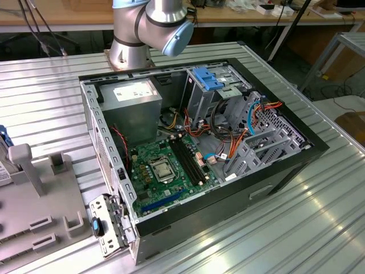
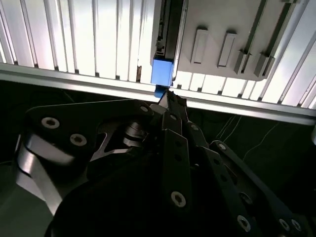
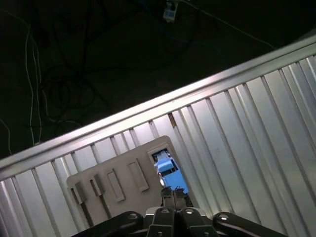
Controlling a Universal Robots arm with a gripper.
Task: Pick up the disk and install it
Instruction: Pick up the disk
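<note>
The disk (image 2: 162,73) stands on edge in a slot of the grey holder (image 2: 222,29), showing its blue rail end and dark side. In the first wrist view the disk (image 3: 168,167) shows as a blue patch at the corner of the grey holder (image 3: 113,182). My gripper (image 2: 168,100) hangs above the blue rail end with its dark fingers pressed together and nothing between them. The gripper (image 3: 174,195) tips sit just short of the disk. In the exterior view the disk (image 1: 2,171) is cut off at the left edge.
An open computer case (image 1: 274,171) lies on the ribbed metal table (image 1: 319,228), with a motherboard (image 1: 165,168), a grey power-supply box (image 1: 134,97) and a metal cage with a blue tab (image 1: 208,80). A bracket (image 1: 105,225) sticks out from the case. The table edge (image 2: 74,79) runs close to the holder.
</note>
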